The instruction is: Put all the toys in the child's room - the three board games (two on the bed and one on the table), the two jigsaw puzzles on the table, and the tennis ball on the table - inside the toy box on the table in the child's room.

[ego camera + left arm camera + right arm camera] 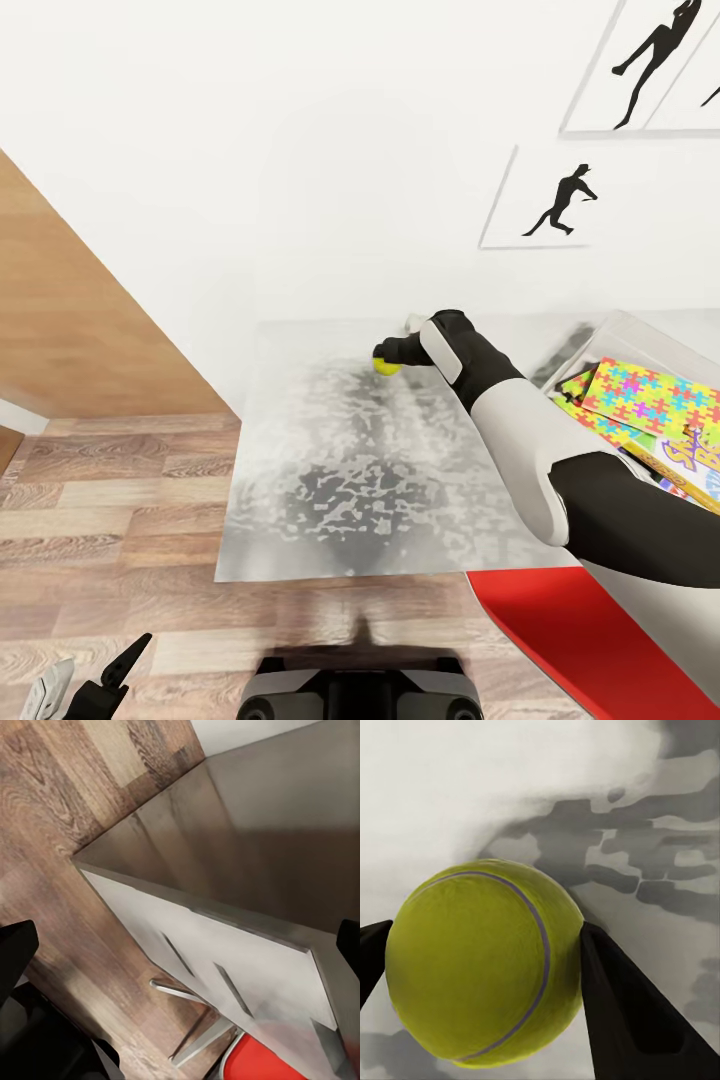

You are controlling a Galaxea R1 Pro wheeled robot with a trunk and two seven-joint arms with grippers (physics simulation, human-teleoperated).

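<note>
— Looking at the tennis ball (480, 964): round, so no long axis; fuzzy yellow-green felt with a pale seam curving across it. Where is it?

— Near the table's (300, 520) far edge by the white wall, pinched between the right gripper's (385, 358) dark fingers (622, 1012), touching both sides.

— Surroundings?

— Glossy mottled grey tabletop. Well to the right, the toy box (640, 330) holds a jigsaw puzzle (655, 395) box with bright interlocking pieces. Something red (590, 640) sits below.

— Left gripper (95, 680)?

— High over the wood-plank floor, fingers spread apart.
</note>
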